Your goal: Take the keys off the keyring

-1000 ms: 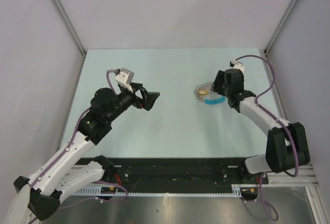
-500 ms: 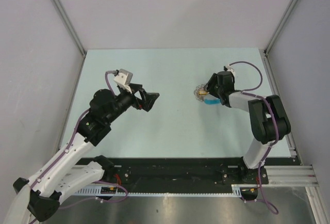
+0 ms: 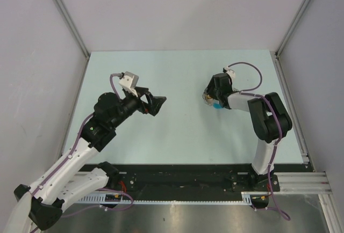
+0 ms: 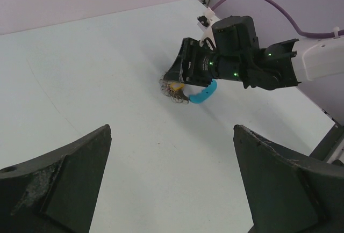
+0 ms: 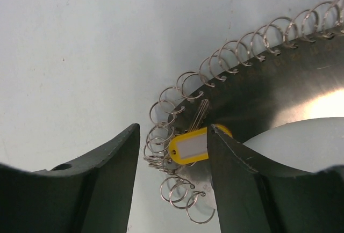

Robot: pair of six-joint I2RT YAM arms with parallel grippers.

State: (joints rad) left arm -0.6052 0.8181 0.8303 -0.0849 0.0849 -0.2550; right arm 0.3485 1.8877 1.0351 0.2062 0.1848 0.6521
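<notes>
The keys (image 3: pixel 206 99) lie as a small silvery bunch on the pale table, with a bright blue piece (image 3: pixel 216 105) at its near right. My right gripper (image 3: pixel 210 95) is over the bunch. In the right wrist view its open jaws (image 5: pixel 173 155) straddle a yellow tag (image 5: pixel 188 147), a silver key (image 5: pixel 200 115) and several small split rings (image 5: pixel 160 131). The rings hang along the keyring (image 5: pixel 258 82), a shiny curved metal band. The left wrist view shows the bunch (image 4: pixel 171 89) and blue piece (image 4: pixel 204 93) under the right gripper (image 4: pixel 183 72). My left gripper (image 3: pixel 159 103) is open, empty, well left of the keys.
Grey walls and metal posts close in the table on the left, right and back. The right arm's purple cable (image 3: pixel 244 66) loops above its wrist. The black base rail (image 3: pixel 183 176) runs along the near edge.
My right gripper has moved left and come down over the key bunch, the arm folding in behind it. The left arm has not moved.
</notes>
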